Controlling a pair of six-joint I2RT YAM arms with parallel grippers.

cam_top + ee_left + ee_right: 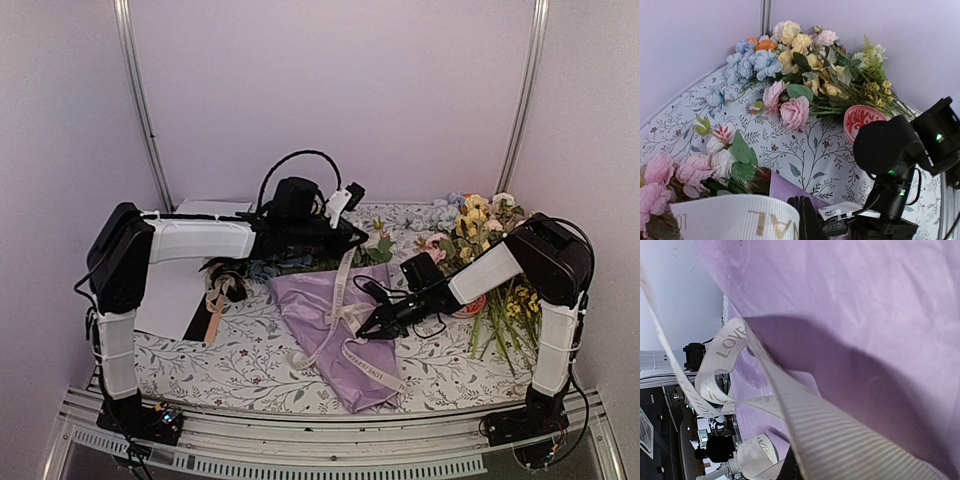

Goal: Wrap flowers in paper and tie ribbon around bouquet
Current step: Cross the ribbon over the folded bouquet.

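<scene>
The ribbon (345,278) stretches over the bouquet (312,300) between two clamped pincers: left pincer (352,243) holds its far end, right pincer (367,331) the nearer part (and sits closer to the bouquet).

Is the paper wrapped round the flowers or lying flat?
Wrapped: the paper forms a cone, flowers poking from its wide end.

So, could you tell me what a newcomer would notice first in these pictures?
A cone of lilac-purple wrapping paper lies mid-table on the leaf-print cloth, pink blooms at its far end. A flat cream-white fabric ribbon with lettering crosses it, held up by the left gripper and pinched by the right gripper over the paper. A loose pile of yellow, pink and blue flowers fills the far right corner.
</scene>
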